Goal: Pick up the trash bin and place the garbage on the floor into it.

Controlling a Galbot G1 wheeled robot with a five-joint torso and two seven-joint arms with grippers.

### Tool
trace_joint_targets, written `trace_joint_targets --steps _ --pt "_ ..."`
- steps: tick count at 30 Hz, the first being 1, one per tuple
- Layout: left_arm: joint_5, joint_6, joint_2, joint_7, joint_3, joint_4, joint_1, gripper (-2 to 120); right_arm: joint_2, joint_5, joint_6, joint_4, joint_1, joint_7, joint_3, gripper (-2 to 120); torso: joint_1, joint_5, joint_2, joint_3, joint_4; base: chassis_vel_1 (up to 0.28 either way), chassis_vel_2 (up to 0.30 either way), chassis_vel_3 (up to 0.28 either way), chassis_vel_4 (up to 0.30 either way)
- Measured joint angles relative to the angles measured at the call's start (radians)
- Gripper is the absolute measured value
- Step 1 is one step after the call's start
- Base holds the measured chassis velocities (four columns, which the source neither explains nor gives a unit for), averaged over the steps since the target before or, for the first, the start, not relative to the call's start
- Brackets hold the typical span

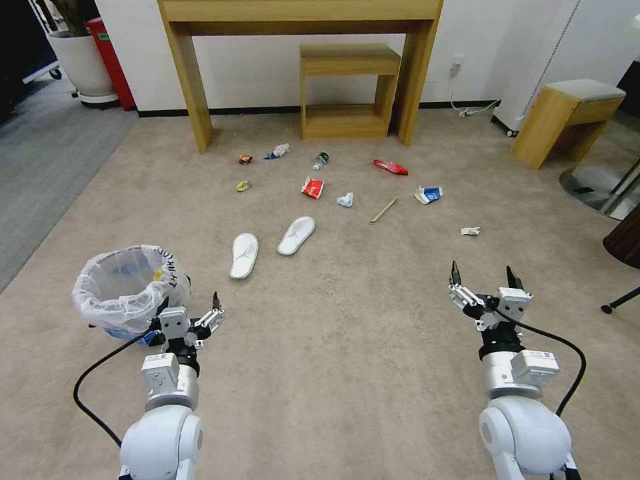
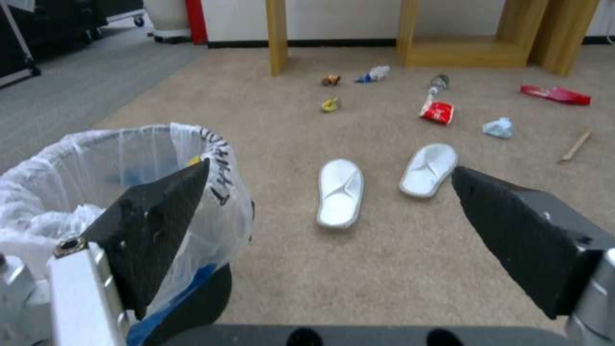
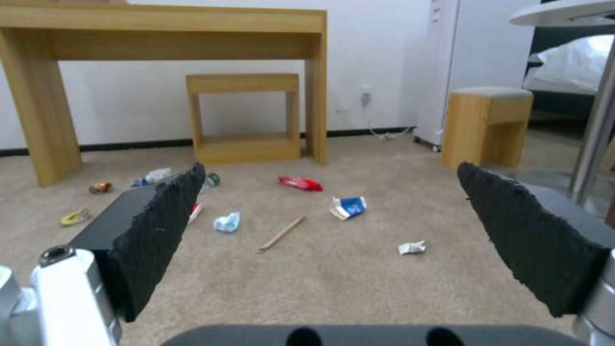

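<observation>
The trash bin (image 1: 123,287), blue-based with a crinkly white liner (image 2: 77,182), stands on the beige floor (image 1: 347,347) at near left. My left gripper (image 1: 189,303) is open right beside its rim, one finger (image 2: 160,216) overlapping the liner's edge. My right gripper (image 1: 482,272) hangs open over bare carpet at near right, its fingers (image 3: 153,226) wide apart. Two white slippers (image 1: 244,255) (image 1: 297,235) lie ahead, and the garbage: a red wrapper (image 1: 312,188), a small bottle (image 1: 321,160), a tissue (image 1: 345,199), a wooden stick (image 1: 384,210) and a blue-white carton (image 1: 428,195).
A wooden desk (image 1: 187,73) and a low wooden shelf (image 1: 347,87) stand against the far wall. A cushioned stool (image 1: 567,117) and a metal base (image 1: 600,187) are at right. Grey carpet (image 1: 40,160) borders the left. Open carpet lies between my arms.
</observation>
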Motion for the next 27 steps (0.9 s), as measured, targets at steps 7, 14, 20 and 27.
trace_joint_targets --steps 7,14,20,27 --pt "0.001 -0.003 -0.003 -0.004 0.000 0.016 -0.004 100 -0.013 0.003 -0.006 -0.003 0.009 0.007 0.010 100 0.000 0.0000 0.000 0.000 0.0000 0.007 0.015 -0.012 -0.014" --pt "-0.003 -0.004 0.003 -0.008 -0.007 0.019 -0.008 100 -0.012 -0.006 -0.007 -0.012 0.011 0.007 0.012 100 0.000 0.0000 0.000 0.000 0.0000 0.128 0.130 -0.151 -0.138" --pt "-0.008 -0.008 0.009 -0.011 -0.013 0.019 -0.005 100 -0.001 -0.020 0.001 -0.021 0.012 0.002 0.004 100 0.000 0.0003 0.000 0.000 0.0001 0.234 0.245 -0.230 -0.248" --pt "-0.011 -0.011 0.012 -0.015 -0.017 0.018 -0.001 100 0.005 -0.033 0.026 -0.033 0.015 -0.015 0.001 100 0.000 -0.0002 0.000 0.000 0.0001 0.275 0.285 -0.290 -0.273"
